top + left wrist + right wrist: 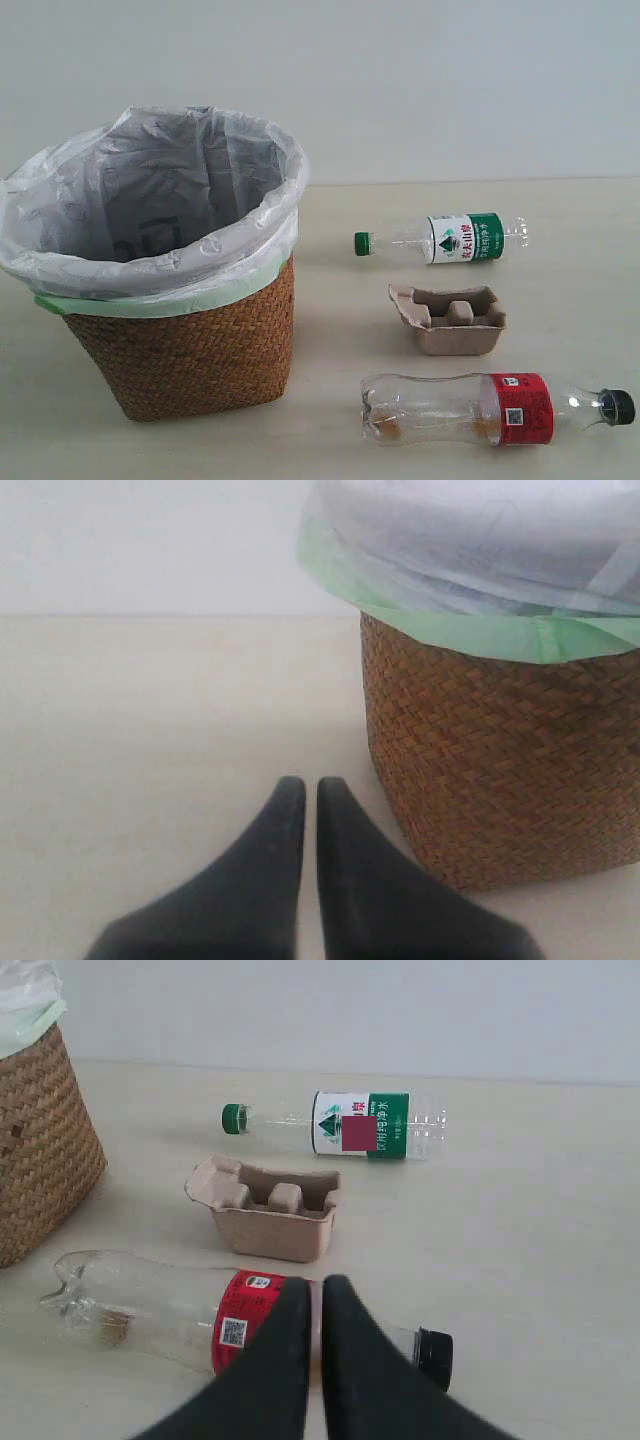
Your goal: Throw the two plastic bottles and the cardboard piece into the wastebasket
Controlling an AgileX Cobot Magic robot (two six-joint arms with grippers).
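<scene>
The wicker wastebasket with its white bag stands at the left and is also seen in the left wrist view. To its right lie the green-capped bottle, the pulp cardboard piece and, nearest the front, the red-label bottle. Neither arm shows in the exterior view. My left gripper is shut with nothing in it, well above the table beside the basket. My right gripper is shut and hangs short of the red-label bottle, with the cardboard piece and green-capped bottle beyond it.
Everything rests on a pale tabletop that ends at a plain light wall. The basket's edge shows at one side of the right wrist view.
</scene>
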